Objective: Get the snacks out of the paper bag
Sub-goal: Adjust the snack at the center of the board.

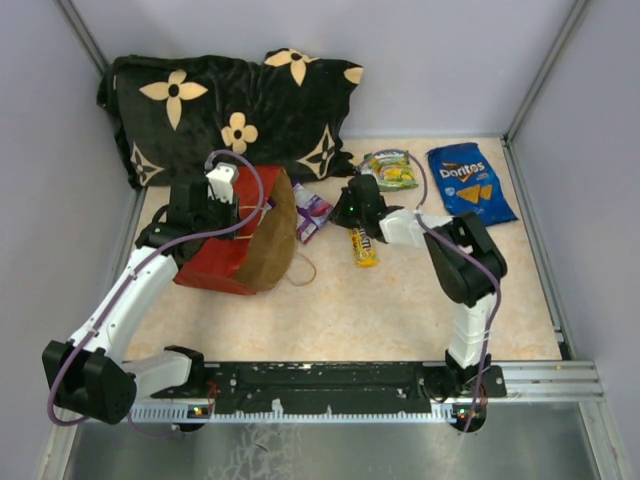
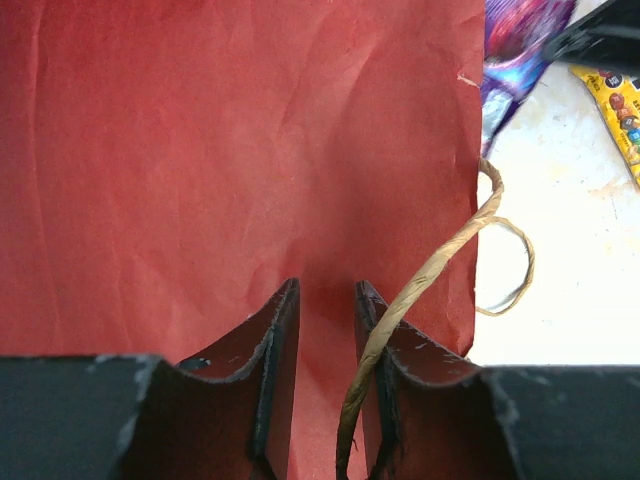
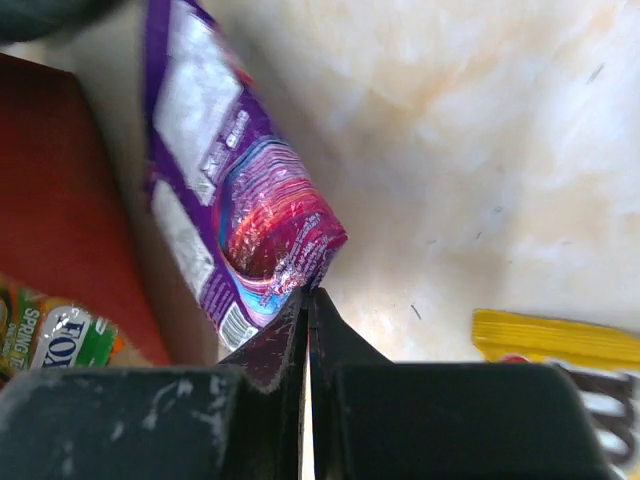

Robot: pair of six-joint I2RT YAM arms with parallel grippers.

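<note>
The red paper shopping bag (image 1: 215, 258) with a brown kraft inside lies on its side in the left half of the beige tabletop (image 1: 400, 310), toward the far edge, with its mouth facing right. The left gripper (image 2: 325, 287) stands part-open with its tips against the bag's creased red side. A thin tan cord handle (image 2: 440, 262) runs through the gap, and nothing is visibly pinched.

A glossy purple candy pouch (image 3: 240, 200) lies at the mouth; from above, its left end is hidden behind the bag's rim. The right gripper (image 3: 308, 293) is closed tight with its tips at the pouch's corner, and I cannot tell whether the foil edge is caught.

A small yellow M&M's packet (image 1: 364, 246) lies near the middle. A green candy pouch (image 1: 390, 170) and a blue Doritos chip bag (image 1: 470, 180) lie toward the far right corner. The views show only part of the bag's interior. A black flower-patterned pillow (image 1: 220, 110) covers the far left corner.
</note>
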